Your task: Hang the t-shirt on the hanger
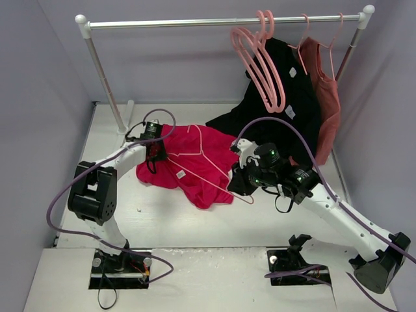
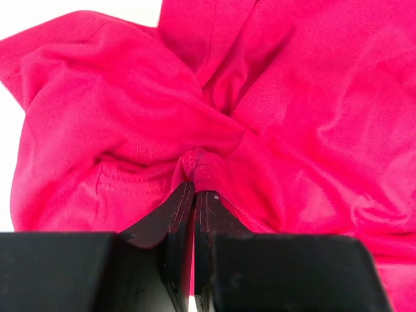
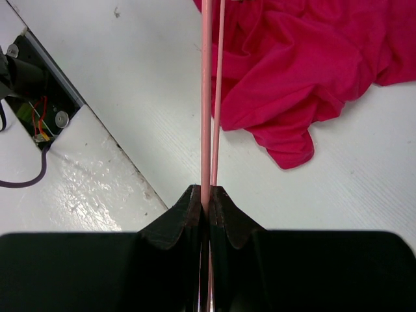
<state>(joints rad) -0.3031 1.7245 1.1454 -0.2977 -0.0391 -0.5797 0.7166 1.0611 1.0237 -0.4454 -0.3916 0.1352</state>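
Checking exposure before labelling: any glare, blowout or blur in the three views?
Top external: even soft light, faint shadows, sharp. Left wrist: bright crimson-pink fabric t-shirt fills the frame, heavily saturated; white table corner at top left blown out. Right wrist: sheen on the glossy white base plate; thin light-pink clothes hanger rods crisp.

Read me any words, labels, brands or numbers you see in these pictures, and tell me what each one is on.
No text can be read in any view.
White tag on the t-shirt: too small to read.
Two white tags on the black shirt: too small to read.
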